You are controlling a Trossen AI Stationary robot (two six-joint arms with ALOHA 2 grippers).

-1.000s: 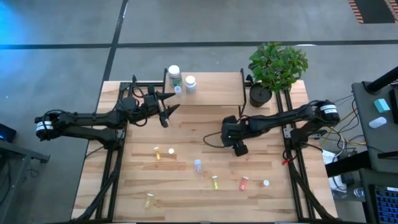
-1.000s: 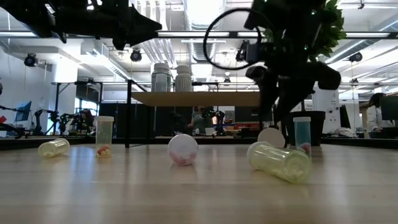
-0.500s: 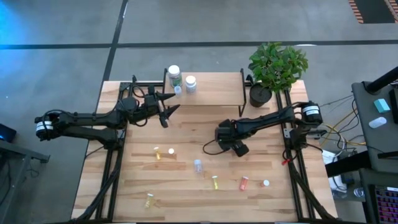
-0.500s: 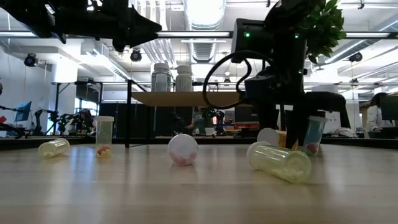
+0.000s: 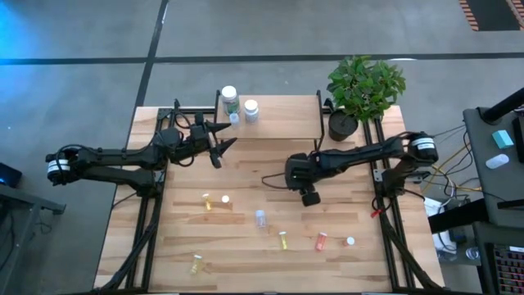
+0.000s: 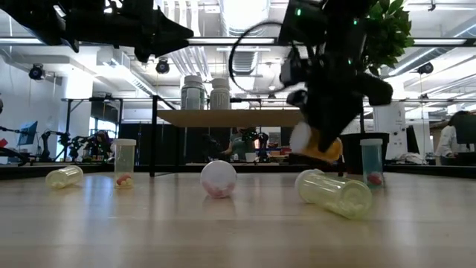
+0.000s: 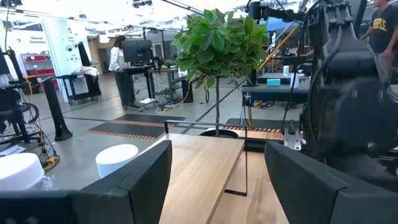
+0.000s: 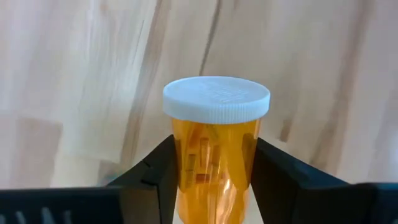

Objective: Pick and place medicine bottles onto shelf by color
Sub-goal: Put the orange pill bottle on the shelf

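Orange bottle (image 8: pixel 216 149) — between right end effector (image 8: pixel 214 177) fingers (clamped).

orange bottle (image 8: pixel 216 155) — white-capped, gripped, lifted

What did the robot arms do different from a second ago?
The right end effector went down to the table, closed on the orange bottle and has now lifted it clear of the wood. The left end effector stayed open beside the shelf, and the other bottles lie where they were.
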